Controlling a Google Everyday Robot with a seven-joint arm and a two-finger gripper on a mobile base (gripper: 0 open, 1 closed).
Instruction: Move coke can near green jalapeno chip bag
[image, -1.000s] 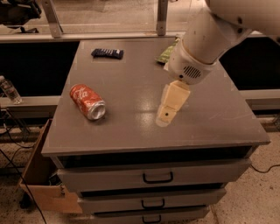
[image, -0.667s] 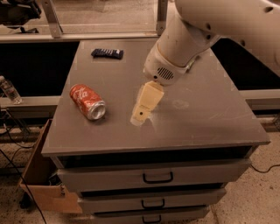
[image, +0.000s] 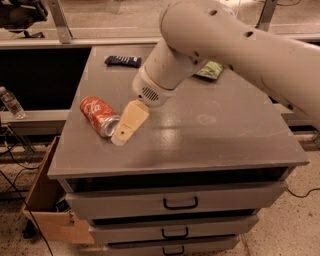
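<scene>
The red coke can (image: 98, 115) lies on its side near the left edge of the grey cabinet top (image: 215, 135), its silver end facing front right. My gripper (image: 126, 128) hangs low over the top just right of the can, its tan fingers close to the can's silver end. The green jalapeno chip bag (image: 210, 69) lies at the back of the top, mostly hidden behind my arm (image: 220, 40).
A dark blue flat packet (image: 123, 61) lies at the back left of the top. Drawers with black handles (image: 180, 203) are below. A cardboard box (image: 45, 205) stands on the floor at the left. A plastic bottle (image: 11, 102) sits on a ledge at far left.
My arm has swung left across the cabinet top, and the gripper has moved from the middle to just beside the can. The can has not moved.
</scene>
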